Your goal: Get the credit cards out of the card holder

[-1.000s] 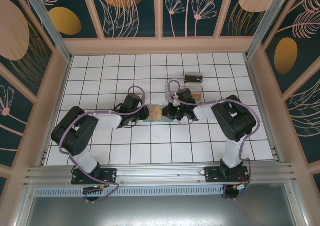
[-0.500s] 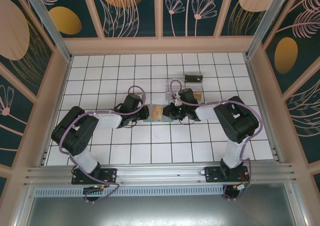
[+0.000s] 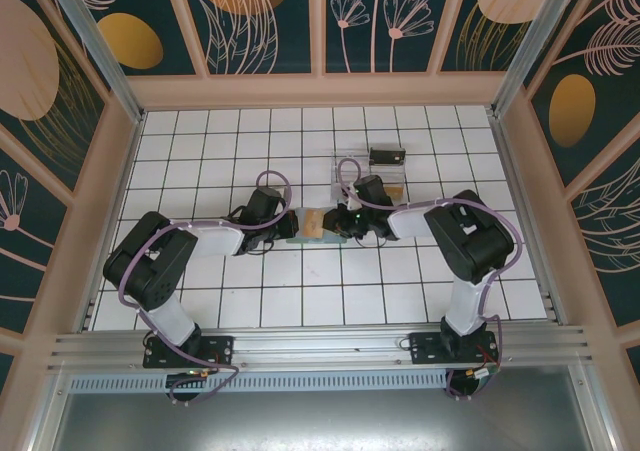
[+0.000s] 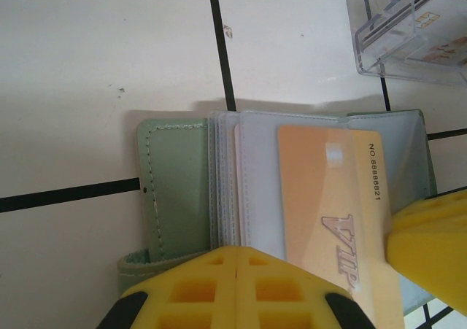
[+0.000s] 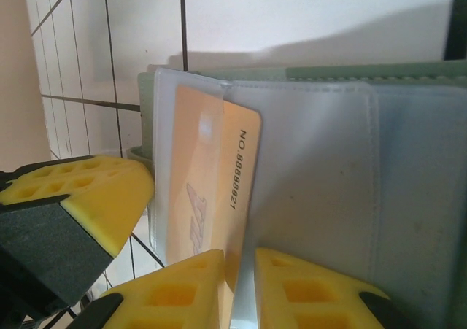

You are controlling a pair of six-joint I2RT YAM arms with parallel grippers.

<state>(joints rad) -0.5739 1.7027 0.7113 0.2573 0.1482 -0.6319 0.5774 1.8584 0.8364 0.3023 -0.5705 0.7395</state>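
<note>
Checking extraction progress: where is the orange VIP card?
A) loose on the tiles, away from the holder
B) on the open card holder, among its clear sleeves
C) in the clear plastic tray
B: the orange VIP card lies over the clear sleeves of the open card holder.

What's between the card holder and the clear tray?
Bare white tile and a grout line, per the left wrist view; card holder and clear tray lie apart.
</note>
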